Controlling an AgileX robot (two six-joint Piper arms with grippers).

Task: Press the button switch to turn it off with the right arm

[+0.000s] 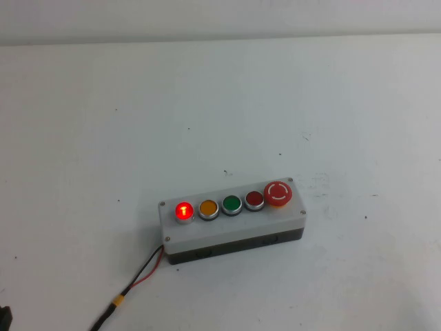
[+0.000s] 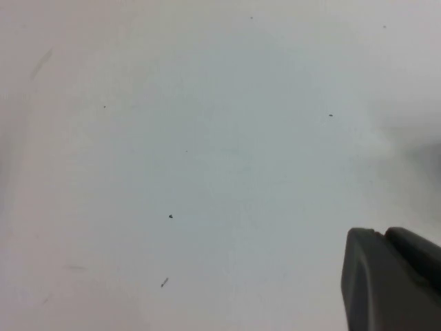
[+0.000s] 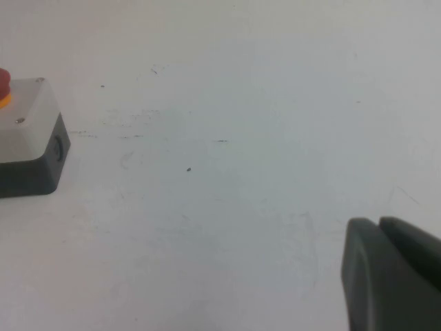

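The button switch [image 1: 184,211] glows bright red at the left end of the button row on a grey box [image 1: 234,231] in the middle of the table. Neither gripper shows in the high view. My right gripper [image 3: 377,221] is shut and empty over bare table. The box's end [image 3: 27,138] stands well away from it, with an edge of the large red mushroom button [image 3: 3,79] showing; the button switch is out of that view. My left gripper [image 2: 380,232] is shut and empty over bare white table.
On the box, after the glowing button, come an orange button [image 1: 208,207], a green one [image 1: 231,204], a darker red one [image 1: 254,200] and the mushroom button [image 1: 279,193]. A red-and-black cable [image 1: 138,279] runs from the box's left end toward the front edge.
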